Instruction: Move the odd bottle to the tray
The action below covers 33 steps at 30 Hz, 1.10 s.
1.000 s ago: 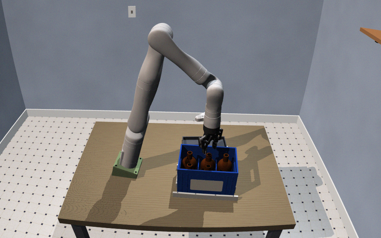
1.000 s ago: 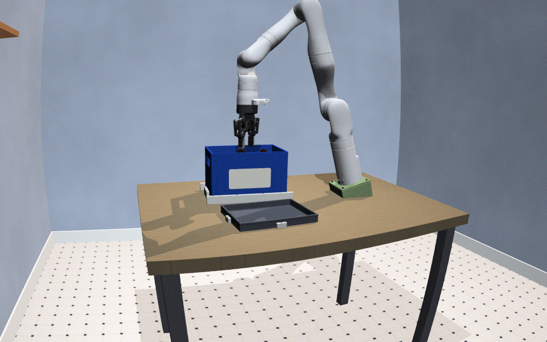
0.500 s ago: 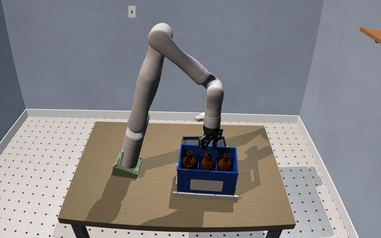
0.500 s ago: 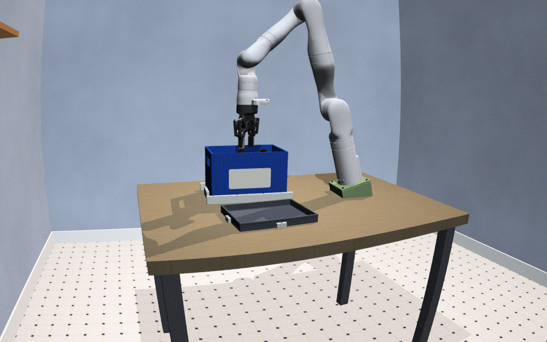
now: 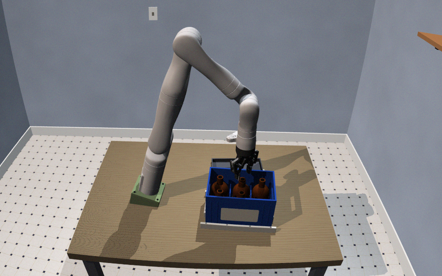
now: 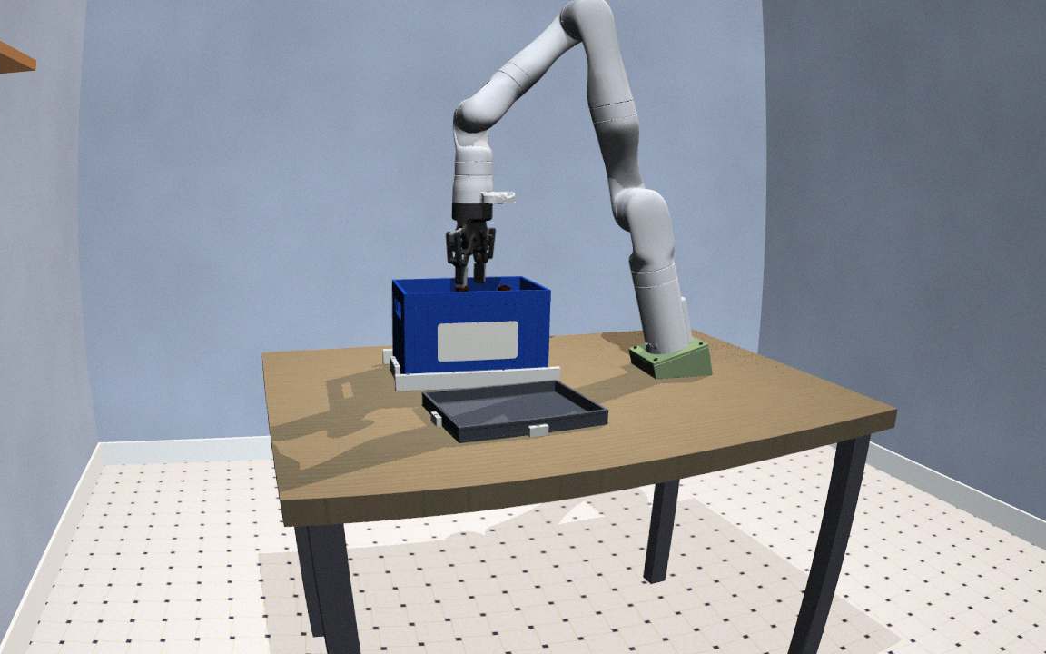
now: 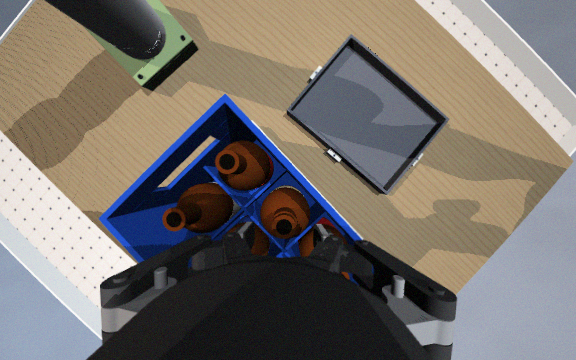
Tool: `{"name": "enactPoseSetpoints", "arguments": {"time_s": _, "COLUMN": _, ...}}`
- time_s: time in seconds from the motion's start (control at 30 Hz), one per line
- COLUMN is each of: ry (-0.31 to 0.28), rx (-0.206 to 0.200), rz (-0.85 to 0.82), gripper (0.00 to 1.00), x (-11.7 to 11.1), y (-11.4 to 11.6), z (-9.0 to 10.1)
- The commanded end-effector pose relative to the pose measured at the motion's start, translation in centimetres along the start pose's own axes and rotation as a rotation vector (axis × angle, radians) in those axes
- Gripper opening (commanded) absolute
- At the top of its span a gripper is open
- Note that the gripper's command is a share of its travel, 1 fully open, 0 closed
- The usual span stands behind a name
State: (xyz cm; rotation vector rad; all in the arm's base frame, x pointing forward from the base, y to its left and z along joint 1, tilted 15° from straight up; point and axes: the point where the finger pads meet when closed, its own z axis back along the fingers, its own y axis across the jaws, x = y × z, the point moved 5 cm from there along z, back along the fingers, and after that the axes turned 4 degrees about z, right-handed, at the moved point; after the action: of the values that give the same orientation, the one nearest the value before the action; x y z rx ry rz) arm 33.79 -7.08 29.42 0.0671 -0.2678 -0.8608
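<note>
The blue crate stands on the table with brown bottles upright in its cells: one at the left, one in the middle, one at the right, and more in front of them. My gripper points straight down over the crate's back middle part, fingertips at about rim height. It is partly open with nothing between the fingers. In the wrist view three bottles show in full, and the others are mostly hidden under my gripper. The dark tray lies empty next to the crate.
White stop strips lie against the crate's base. The arm's green base is bolted to the table left of the crate. The crate has thin dividers between the cells.
</note>
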Motion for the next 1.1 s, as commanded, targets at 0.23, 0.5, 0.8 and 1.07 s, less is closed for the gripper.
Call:
{"name": "enactPoseSetpoints", "arguments": {"time_s": 0.23, "ry": 0.002, "rx": -0.002, "rz": 0.0, "gripper": 0.64, "x": 0.0, "y": 0.0, "z": -0.9}}
{"name": "enactPoseSetpoints", "arguments": {"time_s": 0.5, "ry": 0.002, "rx": -0.002, "rz": 0.0, "gripper": 0.64, "x": 0.0, "y": 0.0, "z": -2.0}}
{"name": "enactPoseSetpoints", "arguments": {"time_s": 0.8, "ry": 0.002, "rx": -0.002, "rz": 0.0, "gripper": 0.64, "x": 0.0, "y": 0.0, "z": -2.8}}
{"name": "enactPoseSetpoints", "arguments": {"time_s": 1.07, "ry": 0.002, "rx": -0.002, "rz": 0.0, "gripper": 0.64, "x": 0.0, "y": 0.0, "z": -3.5}}
